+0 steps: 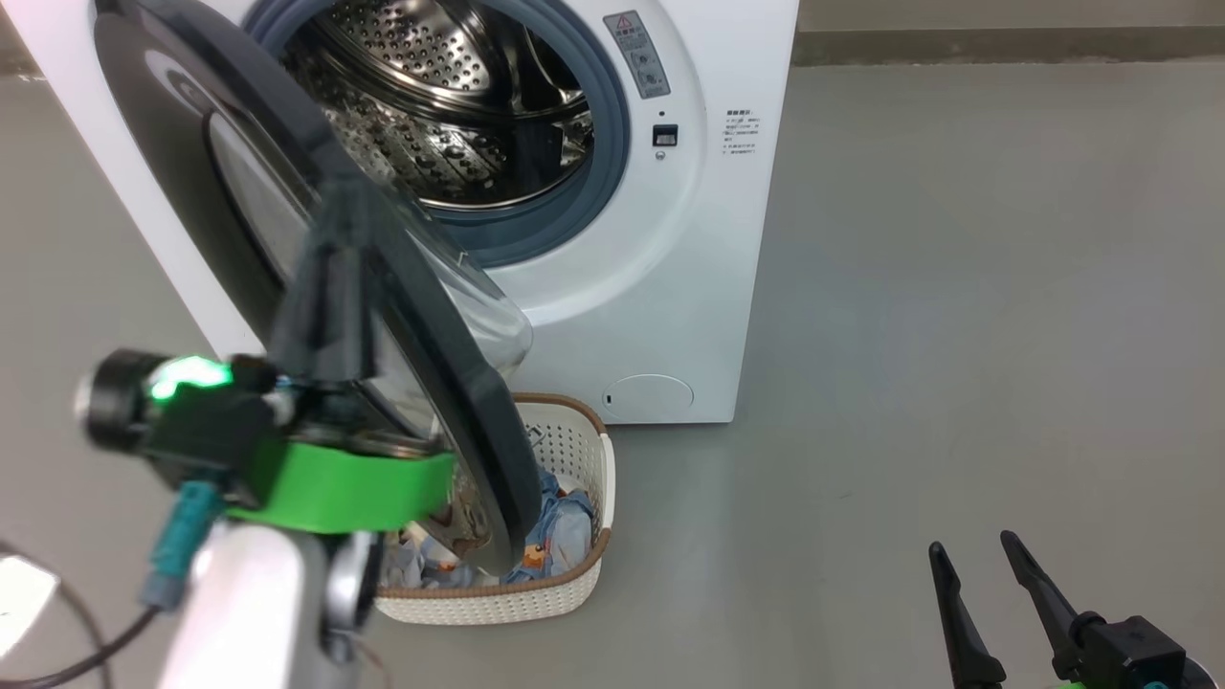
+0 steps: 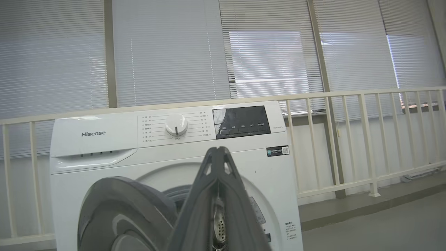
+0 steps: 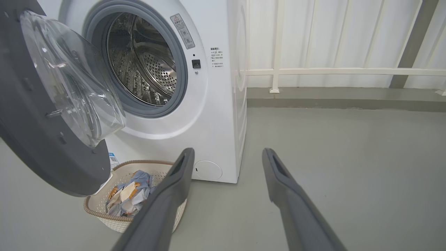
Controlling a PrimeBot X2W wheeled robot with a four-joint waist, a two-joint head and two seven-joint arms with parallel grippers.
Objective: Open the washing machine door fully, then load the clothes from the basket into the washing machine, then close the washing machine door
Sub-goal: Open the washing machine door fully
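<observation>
Left claw (image 2: pixel 217 151) has its fingers pressed together, up by the glossy outer side of the washing machine door (image 1: pixel 163 124), which is swung out partway. Right claw (image 1: pixel 986 560) hangs low with fingers wide apart, gripping nothing. Clothes (image 1: pixel 560 522) are sitting in the basket (image 1: pixel 574 593) on the floor (image 1: pixel 957 335), tucked under the door's bottom edge, just in front of the washing machine (image 1: pixel 708 287).

the washing machine door (image 1: pixel 172 124) hides part of the basket (image 1: pixel 578 450).
</observation>
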